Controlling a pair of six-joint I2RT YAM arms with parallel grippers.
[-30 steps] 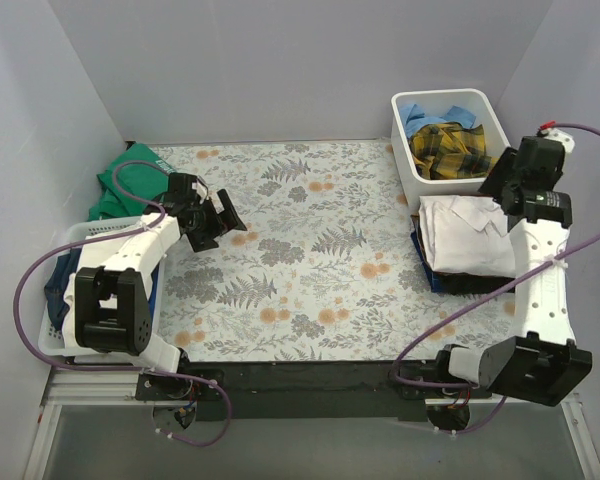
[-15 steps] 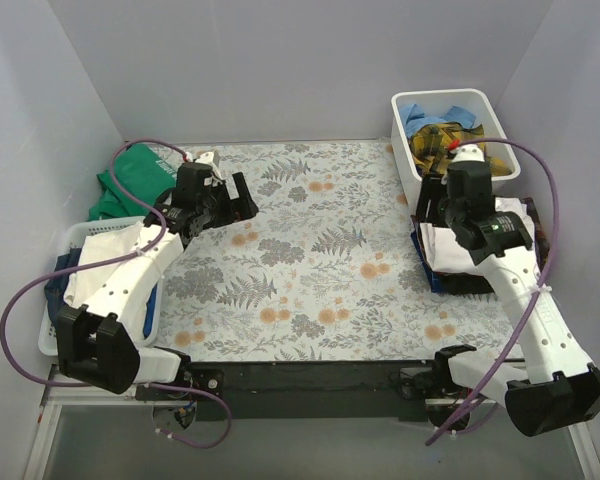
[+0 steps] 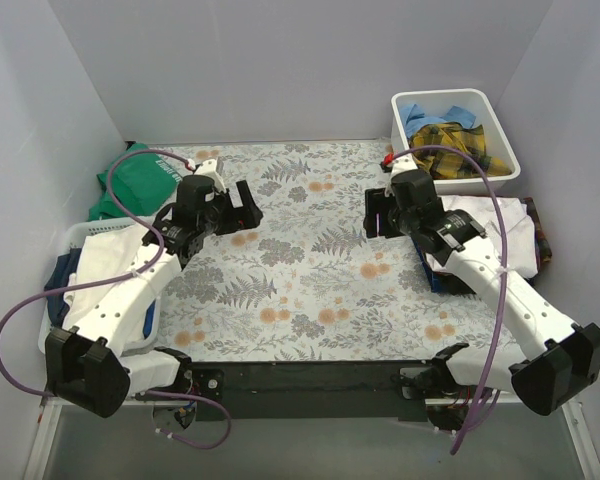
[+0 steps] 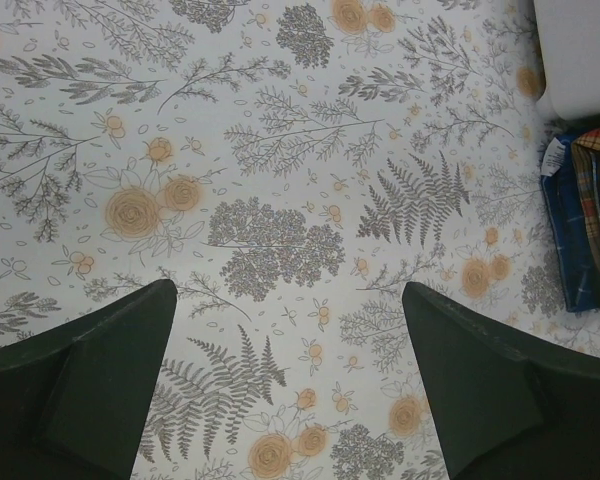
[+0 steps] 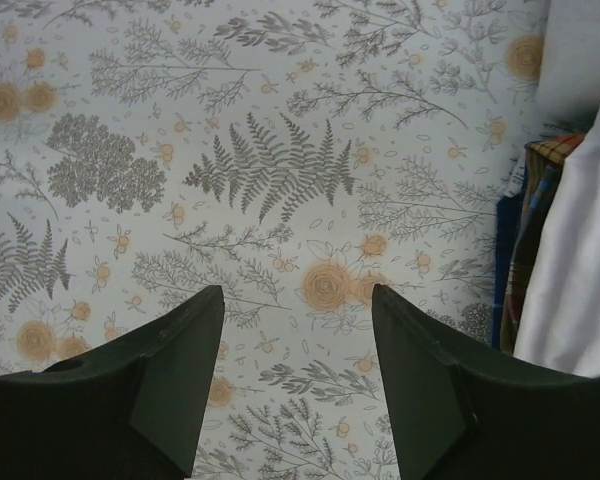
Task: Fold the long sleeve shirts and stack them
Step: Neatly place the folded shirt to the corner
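Observation:
A folded white shirt (image 3: 498, 228) tops a stack at the right, over a red plaid shirt (image 3: 541, 238) and navy cloth (image 3: 435, 276). In the right wrist view the white shirt (image 5: 580, 260) and the plaid edge (image 5: 536, 190) lie at the right border. Yellow plaid (image 3: 450, 138) and light blue (image 3: 420, 110) shirts lie in the back bin. My right gripper (image 3: 378, 216) (image 5: 298, 292) hangs open over the floral cover, left of the stack. Over the cover's left part my left gripper (image 3: 240, 205) (image 4: 288, 290) is wide open. Neither holds anything.
A white bin (image 3: 403, 162) stands at the back right. A white basket (image 3: 48, 338) at the left holds white cloth (image 3: 100, 255) and blue cloth. Green cloth (image 3: 130, 180) lies at the back left. The left wrist view shows the stack's edge (image 4: 580, 220).
My right arm has swung left from beside the stack to over the floral cover. My left gripper has shifted a little right and back. Both stay open.

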